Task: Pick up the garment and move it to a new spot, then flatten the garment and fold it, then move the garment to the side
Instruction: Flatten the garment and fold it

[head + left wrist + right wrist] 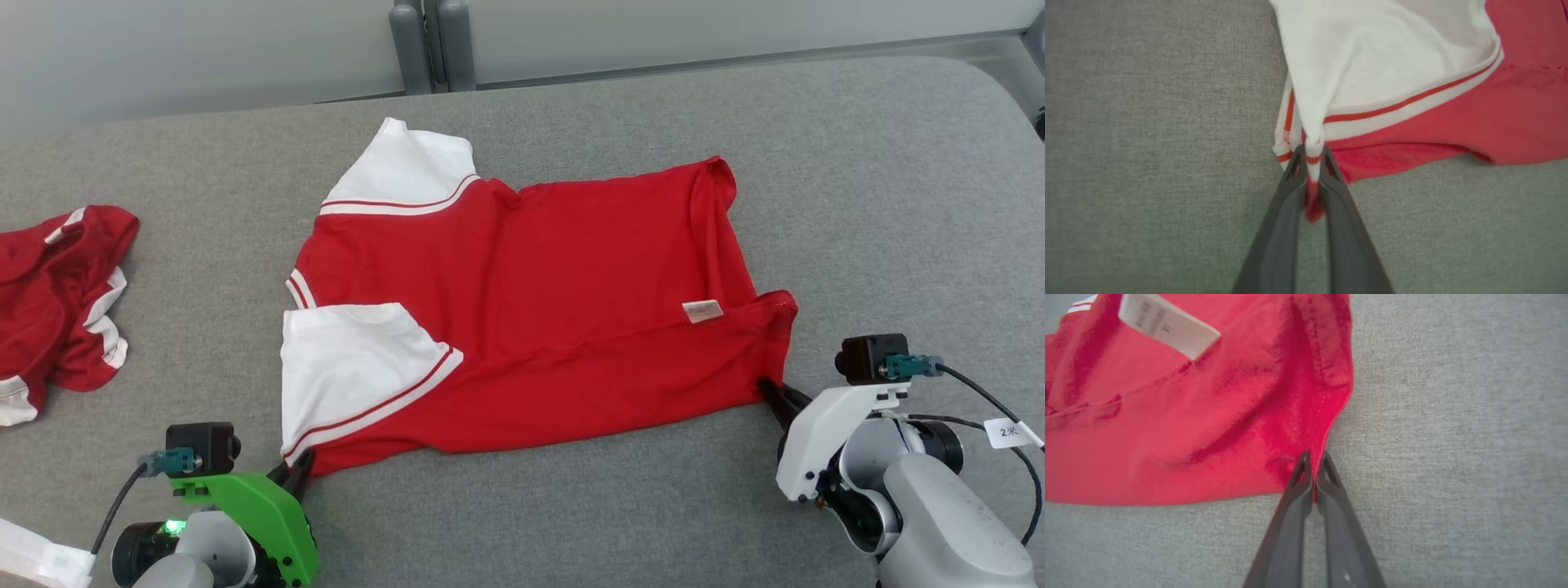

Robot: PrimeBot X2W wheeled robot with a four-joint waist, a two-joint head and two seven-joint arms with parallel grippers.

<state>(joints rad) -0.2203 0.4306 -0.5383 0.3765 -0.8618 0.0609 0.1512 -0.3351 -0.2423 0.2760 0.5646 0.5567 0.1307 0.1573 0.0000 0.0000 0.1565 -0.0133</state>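
- The red garment point(531, 310), a shirt with white sleeves, is lying spread out about in the middle of the grey padded table point(571, 506). Its sleeves are pointing toward the robot's left and its bottom hem toward the right.
- The near white sleeve point(351, 367) is lying folded over the red body, and the far white sleeve point(404, 171) is sticking out at the far left corner of the shirt.
- The left gripper point(298, 472) is sitting at the near left corner of the garment. Its two dark fingers are pressing almost together and are pinching the corner where the striped cuff of the near sleeve is meeting the red cloth. In the left wrist view a small piece of red cloth is showing between the fingers.
- The right gripper point(774, 390) is sitting at the near right corner. Its fingers are pressing together on the edge of the red hem, with a thin fold of cloth caught between the tips.
- The near edge of the garment is running along the table from one gripper to the other.
- A small white label point(702, 311) is lying on the red cloth, near the right gripper.
- A second red and white garment point(57, 294) is lying crumpled at the left edge of the table, well apart from the first one.
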